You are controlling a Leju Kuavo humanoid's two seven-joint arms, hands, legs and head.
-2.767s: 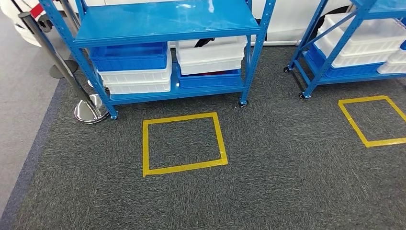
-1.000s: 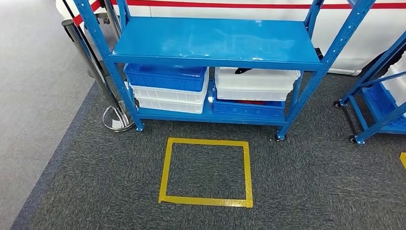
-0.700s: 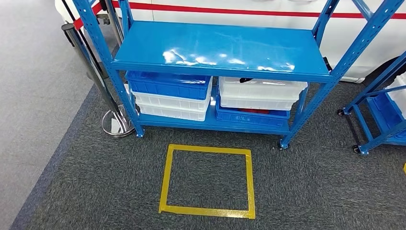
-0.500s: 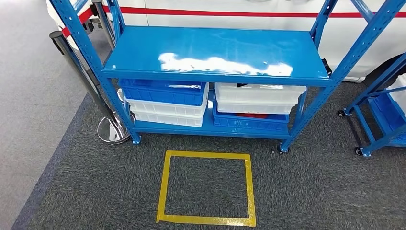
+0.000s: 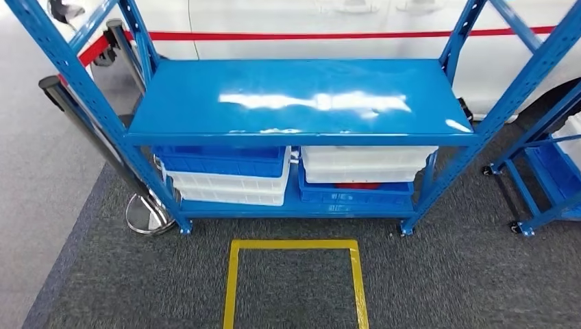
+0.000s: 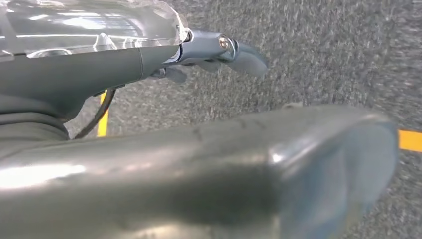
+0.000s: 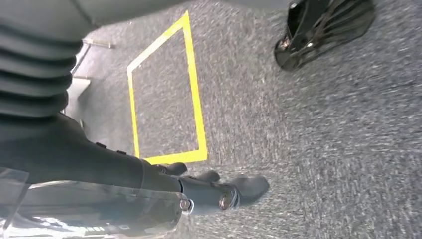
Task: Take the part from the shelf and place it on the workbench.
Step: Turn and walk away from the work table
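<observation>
A: Left to right?
B: On the blue metal shelf [image 5: 294, 99], a blue plastic crate [image 5: 219, 159] tops white crates [image 5: 229, 188]; then a white crate [image 5: 363, 164] tops a blue crate [image 5: 356, 195] holding something red [image 5: 356, 186].
A: Part? Writing?
B: Cannot tell; none legible.
A: Hands?
B: Left hand [image 6: 219, 52], right hand [image 7: 219, 191]: fingers loosely extended, holding nothing.

Head cam sits high and looks forward and down at the blue shelf [image 5: 294, 103], fairly close, with the yellow tape square [image 5: 294, 282] on the carpet right below it. Both wrist cams hang low, pointing at the carpet past their own hands. The right wrist one catches a tape square [image 7: 166, 94] too.
</observation>
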